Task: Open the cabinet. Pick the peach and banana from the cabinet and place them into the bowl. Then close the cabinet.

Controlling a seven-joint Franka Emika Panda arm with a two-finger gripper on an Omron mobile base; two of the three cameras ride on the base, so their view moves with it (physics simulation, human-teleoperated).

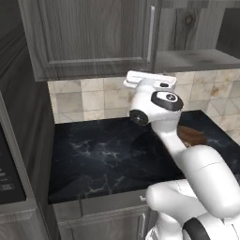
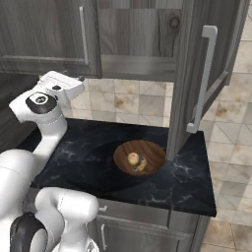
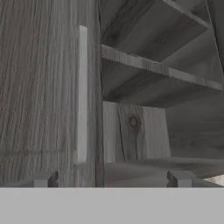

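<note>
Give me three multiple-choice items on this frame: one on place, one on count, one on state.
1. Where is the bowl?
A. On the dark counter below the cabinet
B. On a cabinet shelf
C. On the floor

2. How many fruits lie in the bowl?
A. None
B. Two
C. Four

3. How does the cabinet's right door stand?
A. Shut flush
B. Swung open
C. Taken off

Answers:
1 A, the right base view shows the bowl on the black marble counter beside the open door's lower edge.
2 B, a round peach and a banana lie together in it.
3 B, the door juts out toward the camera with its handle facing out, and the hand view shows bare shelves beside the shut left door.
</note>
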